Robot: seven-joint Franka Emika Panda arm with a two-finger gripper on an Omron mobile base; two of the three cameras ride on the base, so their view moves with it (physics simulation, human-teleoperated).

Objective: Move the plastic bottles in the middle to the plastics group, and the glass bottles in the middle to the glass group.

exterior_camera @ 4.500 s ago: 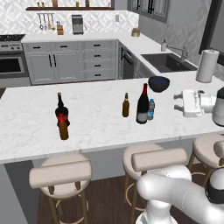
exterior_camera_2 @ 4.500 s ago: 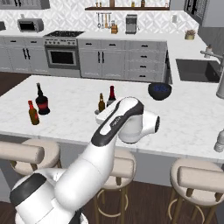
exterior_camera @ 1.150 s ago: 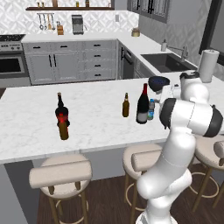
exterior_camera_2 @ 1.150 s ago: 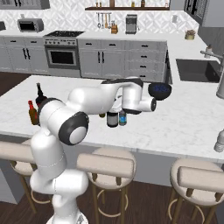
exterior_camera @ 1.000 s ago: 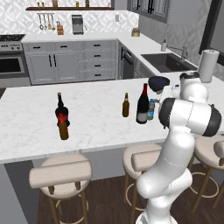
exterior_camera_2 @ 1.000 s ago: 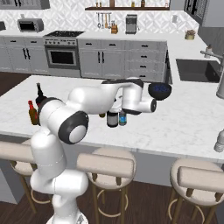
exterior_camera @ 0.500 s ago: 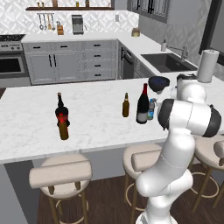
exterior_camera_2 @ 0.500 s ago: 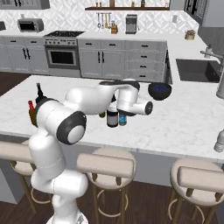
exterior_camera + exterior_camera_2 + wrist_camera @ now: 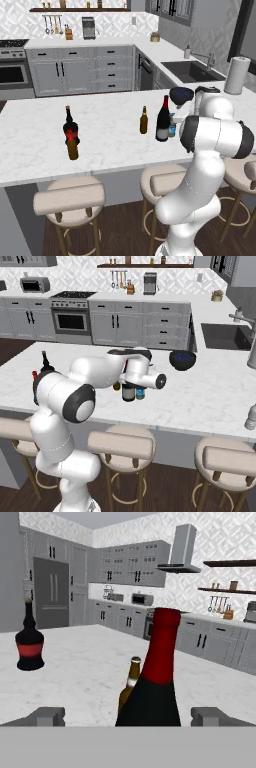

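Glossy white rounded arm [image 9: 210, 140] with dark joint bands

The wine bottle [image 9: 163, 121] is black with red foil; the beer bottle [image 9: 144, 120] olive-brown; the round-shouldered bottle [image 9: 30, 643] dark, red-labelled; the table [image 9: 110, 140] white marble.

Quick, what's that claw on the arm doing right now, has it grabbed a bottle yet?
Gripper: open and holding nothing. Its fingertips stand wide on either side of the tall wine bottle, not touching it.
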